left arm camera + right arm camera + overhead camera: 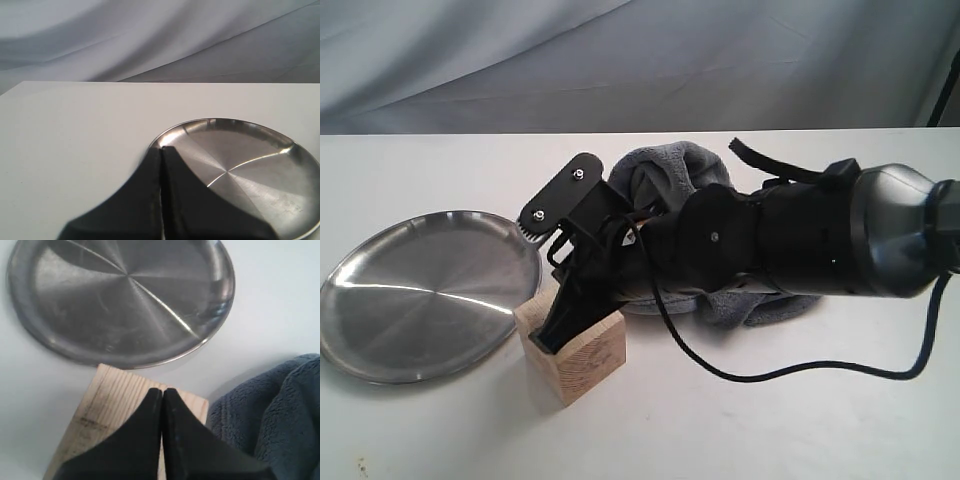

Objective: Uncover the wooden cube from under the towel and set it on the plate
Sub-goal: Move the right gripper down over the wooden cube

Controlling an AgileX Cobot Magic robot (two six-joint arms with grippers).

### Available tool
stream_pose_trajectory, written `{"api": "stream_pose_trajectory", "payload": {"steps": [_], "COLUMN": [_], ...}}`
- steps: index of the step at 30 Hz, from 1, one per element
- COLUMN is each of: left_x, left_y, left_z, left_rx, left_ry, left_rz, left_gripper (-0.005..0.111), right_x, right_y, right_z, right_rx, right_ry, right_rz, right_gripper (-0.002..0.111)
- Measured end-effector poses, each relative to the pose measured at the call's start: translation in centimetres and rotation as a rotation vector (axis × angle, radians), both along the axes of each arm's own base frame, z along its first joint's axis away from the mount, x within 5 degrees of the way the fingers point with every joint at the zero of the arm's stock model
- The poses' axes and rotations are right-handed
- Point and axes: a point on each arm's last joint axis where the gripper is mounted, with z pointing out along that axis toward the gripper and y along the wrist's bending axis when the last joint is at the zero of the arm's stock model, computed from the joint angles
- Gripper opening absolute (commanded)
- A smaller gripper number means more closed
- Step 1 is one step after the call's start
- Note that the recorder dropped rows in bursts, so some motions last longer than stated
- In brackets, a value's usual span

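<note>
1. Towel (pixel 665 170) is mostly hidden in the exterior view. The right arm (pixel 800 240) lies across it, so only a hump behind the arm and a fringe in front of it show. The right wrist view cuts it off at the frame's edge
2. Cube (pixel 582 352) stands uncovered on the counter (pixel 740 430), just beside the plate (pixel 420 295) and near the towel. Part of its top is behind the jaws, and I cannot tell whether its corner touches the plate's rim
3. Right jaws are pressed together with no gap, so they grip nothing. Their tips sit at the cube's top face, but I cannot tell whether they touch it or hang just above it
4. Left jaws show only in the left wrist view. They are also closed tight and empty, with their tips short of the plate and their bases cut off by the frame
5. Plate lies flat on the counter to the left of the cube. The left wrist view cuts off its right edge
6. Cable (pixel 770 375), black, loops from the arm over the counter in front of the towel, and a grey backdrop (pixel 620 60) hangs behind
</note>
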Motion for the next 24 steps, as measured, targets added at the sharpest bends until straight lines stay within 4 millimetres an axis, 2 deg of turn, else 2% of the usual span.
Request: {"api": "stream_pose_trajectory", "payload": {"steps": [6, 24], "left_x": [0.00, 0.00], "left_y": [0.00, 0.00], "left_z": [0.00, 0.00], "left_rx": [0.000, 0.000], "left_ry": [0.000, 0.000], "left_rz": [0.000, 0.000], "left_gripper": [0.000, 0.000], "right_x": [0.78, 0.12], "right_y": [-0.02, 0.02], "right_z": [0.59, 0.10], "right_rx": [0.042, 0.022], "right_ry": [-0.082, 0.004], "right_rz": [-0.058, -0.027], "right_gripper": [0.000, 0.002]}}
